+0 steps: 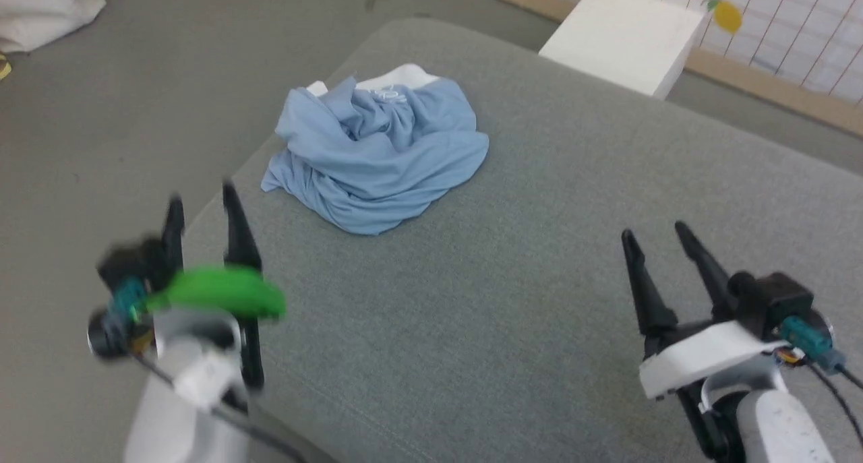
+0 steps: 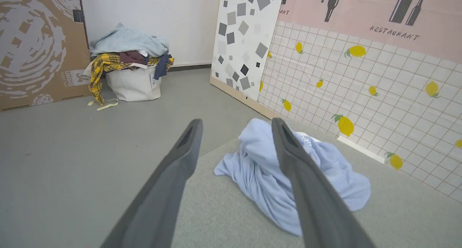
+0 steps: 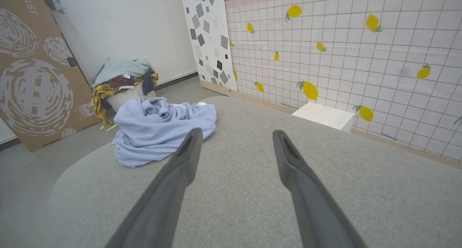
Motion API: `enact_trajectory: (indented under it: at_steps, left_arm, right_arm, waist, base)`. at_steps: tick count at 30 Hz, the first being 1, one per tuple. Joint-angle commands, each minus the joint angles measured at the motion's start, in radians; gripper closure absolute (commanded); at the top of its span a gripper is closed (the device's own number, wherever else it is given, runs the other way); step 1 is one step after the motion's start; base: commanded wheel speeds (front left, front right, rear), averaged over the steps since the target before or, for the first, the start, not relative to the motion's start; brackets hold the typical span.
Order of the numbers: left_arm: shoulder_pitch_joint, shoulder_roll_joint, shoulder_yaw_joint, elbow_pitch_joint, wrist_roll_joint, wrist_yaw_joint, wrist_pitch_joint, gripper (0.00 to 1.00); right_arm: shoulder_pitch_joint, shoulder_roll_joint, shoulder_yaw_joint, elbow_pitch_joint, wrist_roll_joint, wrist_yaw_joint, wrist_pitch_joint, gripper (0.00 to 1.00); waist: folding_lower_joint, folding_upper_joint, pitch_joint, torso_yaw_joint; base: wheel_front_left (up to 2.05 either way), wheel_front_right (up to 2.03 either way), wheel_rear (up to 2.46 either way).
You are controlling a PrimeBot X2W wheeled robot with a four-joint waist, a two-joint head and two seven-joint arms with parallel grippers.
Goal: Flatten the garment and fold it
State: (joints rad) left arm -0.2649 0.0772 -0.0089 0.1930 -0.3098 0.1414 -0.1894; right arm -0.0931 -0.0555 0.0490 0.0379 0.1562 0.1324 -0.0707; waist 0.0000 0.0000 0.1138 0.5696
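Crumpled garment (image 1: pixel 377 160), collar half buried; left gripper (image 1: pixel 202 193) blurred, right gripper (image 1: pixel 654 230) sharp; both jaws apart, empty

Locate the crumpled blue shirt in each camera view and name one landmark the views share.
Head view: garment, upper centre, on the grey cushion.
Left wrist view: lower middle, just right of centre.
Right wrist view: left of centre.
Shared landmark: the lemon-patterned wall.

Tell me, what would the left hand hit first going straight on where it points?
Probably the crumpled light blue knit polo shirt on the grey fabric cushion. It lies ahead between the open fingers of the left hand, though depth is unclear.
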Motion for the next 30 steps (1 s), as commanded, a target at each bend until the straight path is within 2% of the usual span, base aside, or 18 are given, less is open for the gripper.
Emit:
enact_trajectory:
  at_steps: [1, 7, 11, 19, 25, 26, 27, 28, 30]
  left_arm:
    - [-0.089, 0.007, 0.006, 0.020, -0.028, -0.008, 0.011, 0.00]
    - [-0.355, 0.029, 0.052, 0.170, -0.140, -0.025, 0.196, 0.00]
    - [-0.465, 0.056, 0.077, 0.250, -0.198, -0.018, 0.337, 0.00]
    - [-0.527, 0.118, 0.131, 0.366, -0.286, 0.029, 0.593, 0.00]
    - [-0.490, 0.126, 0.152, 0.401, -0.339, 0.056, 0.726, 0.00]
    - [-0.477, 0.127, 0.148, 0.404, -0.340, 0.058, 0.749, 0.13]
    - [-0.461, 0.131, 0.142, 0.404, -0.342, 0.057, 0.775, 0.82]
    - [-0.448, 0.138, 0.137, 0.397, -0.339, 0.054, 0.785, 1.00]
    - [-0.426, 0.168, 0.136, 0.366, -0.317, 0.046, 0.751, 1.00]
  right_arm:
    - [-0.023, -0.017, -0.004, -0.022, -0.007, -0.002, 0.011, 0.00]
    - [-0.059, -0.065, -0.001, -0.096, -0.007, -0.002, 0.047, 0.00]
    - [-0.084, -0.081, -0.004, -0.120, 0.000, -0.002, 0.048, 0.00]
    - [-0.117, -0.083, -0.006, -0.131, 0.014, -0.002, 0.024, 0.00]
    - [-0.122, -0.084, -0.009, -0.111, 0.021, -0.002, 0.005, 0.00]
    - [-0.122, -0.082, -0.009, -0.104, 0.022, -0.002, 0.001, 0.00]
    - [-0.121, -0.080, -0.008, -0.095, 0.025, -0.002, -0.004, 0.00]
    - [-0.122, -0.078, -0.007, -0.088, 0.027, -0.002, -0.008, 0.00]
    - [-0.124, -0.071, -0.002, -0.072, 0.033, -0.002, -0.019, 0.00]
  waist:
    - [0.0000, 0.0000, 0.189, -0.082]
    - [0.0000, 0.0000, 0.360, -0.174]
    - [0.0000, 0.0000, 0.437, -0.237]
    - [0.0000, 0.0000, 0.516, -0.341]
    - [0.0000, 0.0000, 0.524, -0.371]
    - [0.0000, 0.0000, 0.517, -0.373]
    - [0.0000, 0.0000, 0.506, -0.375]
    - [0.0000, 0.0000, 0.495, -0.376]
    - [0.0000, 0.0000, 0.466, -0.377]
  base:
    - [0.00, 0.00, 0.00]
    - [0.00, 0.00, 0.00]
    - [0.00, 0.00, 0.00]
    - [0.00, 0.00, 0.00]
    - [0.00, 0.00, 0.00]
    - [0.00, 0.00, 0.00]
    - [0.00, 0.00, 0.00]
    - [0.00, 0.00, 0.00]
    - [0.00, 0.00, 0.00]
